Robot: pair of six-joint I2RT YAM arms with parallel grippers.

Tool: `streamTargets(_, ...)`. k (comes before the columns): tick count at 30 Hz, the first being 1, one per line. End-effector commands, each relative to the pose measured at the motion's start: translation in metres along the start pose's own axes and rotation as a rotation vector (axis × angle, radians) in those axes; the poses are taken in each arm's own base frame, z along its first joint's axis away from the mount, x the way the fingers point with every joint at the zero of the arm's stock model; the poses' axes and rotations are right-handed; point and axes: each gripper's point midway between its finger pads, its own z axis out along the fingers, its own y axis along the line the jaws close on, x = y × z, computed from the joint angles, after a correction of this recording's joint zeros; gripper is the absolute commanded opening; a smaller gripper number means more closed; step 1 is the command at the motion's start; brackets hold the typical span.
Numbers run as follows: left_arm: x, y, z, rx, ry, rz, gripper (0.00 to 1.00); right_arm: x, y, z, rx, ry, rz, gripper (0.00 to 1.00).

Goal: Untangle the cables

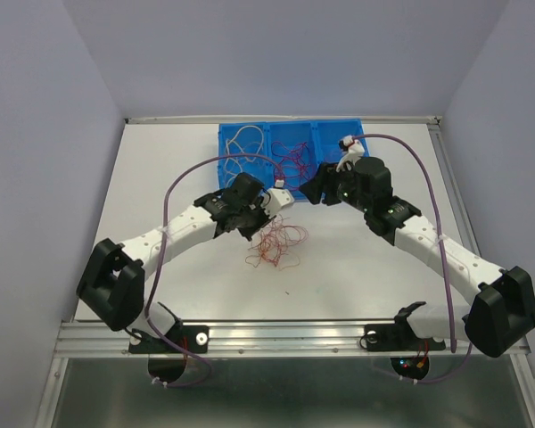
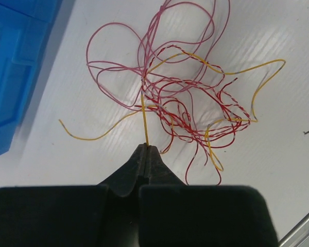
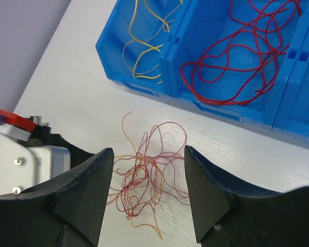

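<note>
A tangle of thin pink, dark red and yellow cables (image 1: 275,245) lies on the white table in front of the bin. In the left wrist view my left gripper (image 2: 147,147) is shut on one yellow cable (image 2: 144,118), which runs straight up from the fingertips into the tangle (image 2: 195,103). In the top view the left gripper (image 1: 252,232) sits at the tangle's left edge. My right gripper (image 3: 147,153) hangs open above the tangle (image 3: 144,177), touching nothing; in the top view it (image 1: 316,188) is up and to the right of the pile.
A blue bin (image 1: 223,134) with three compartments stands at the back. Sorted yellow cables (image 3: 144,46) fill one compartment and red cables (image 3: 232,56) the one beside it. The bin's corner (image 2: 10,77) lies left of the left gripper. The table's metal front rail (image 1: 276,334) runs along the near edge.
</note>
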Motion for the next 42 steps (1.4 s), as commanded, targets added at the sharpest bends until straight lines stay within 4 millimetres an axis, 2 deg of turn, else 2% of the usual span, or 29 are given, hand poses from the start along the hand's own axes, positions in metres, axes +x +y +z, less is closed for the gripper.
streamTargets(1,-0.024,0.021,-0.047,-0.144,-0.132,0.083,0.00,-0.006,0.020,-0.002,-0.096,-0.001,-0.072,0.63)
streamTargets(2,-0.028,0.024,-0.057,-0.167,-0.156,0.096,0.00,-0.004,0.023,-0.002,-0.116,0.006,-0.086,0.64)
streamTargets(3,-0.037,0.029,-0.077,-0.214,-0.209,0.114,0.00,-0.004,0.030,-0.003,-0.149,0.002,-0.105,0.64)
streamTargets(5,-0.048,0.033,-0.097,-0.258,-0.269,0.120,0.00,0.002,0.038,-0.002,-0.196,0.010,-0.146,0.64)
streamTargets(6,-0.057,0.034,-0.115,-0.279,-0.330,0.124,0.00,0.007,0.048,-0.001,-0.240,0.019,-0.167,0.63)
streamTargets(9,-0.070,0.027,-0.142,-0.276,-0.428,0.131,0.00,0.021,0.067,0.003,-0.311,0.028,-0.247,0.63)
streamTargets(12,-0.075,0.022,-0.154,-0.261,-0.474,0.129,0.00,0.028,0.078,0.004,-0.324,-0.018,-0.342,0.63)
streamTargets(13,-0.078,0.019,-0.160,-0.253,-0.497,0.137,0.00,0.036,0.088,0.000,-0.366,-0.049,-0.373,0.64)
streamTargets(16,-0.084,0.010,-0.173,-0.227,-0.553,0.173,0.00,0.042,0.100,-0.003,-0.441,-0.112,-0.414,0.69)
streamTargets(21,-0.092,-0.005,-0.188,-0.171,-0.630,0.208,0.00,0.050,0.104,0.003,-0.465,-0.114,-0.420,0.68)
streamTargets(24,-0.093,-0.008,-0.188,-0.148,-0.629,0.213,0.00,0.044,0.107,0.005,-0.444,-0.161,-0.412,0.65)
streamTargets(30,-0.093,-0.016,-0.186,-0.097,-0.616,0.220,0.00,0.028,0.110,-0.004,-0.430,-0.251,-0.404,0.66)
streamTargets(34,-0.101,-0.022,-0.196,-0.070,-0.649,0.224,0.00,0.032,0.112,0.005,-0.443,-0.229,-0.399,0.65)
streamTargets(36,-0.105,-0.021,-0.202,-0.073,-0.664,0.210,0.00,0.035,0.113,0.010,-0.444,-0.213,-0.386,0.55)
streamTargets(39,-0.120,-0.015,-0.220,-0.107,-0.702,0.177,0.00,0.046,0.111,0.020,-0.446,-0.182,-0.389,0.53)
streamTargets(42,-0.144,-0.013,-0.255,-0.125,-0.790,0.170,0.00,0.055,0.110,0.030,-0.445,-0.169,-0.390,0.52)
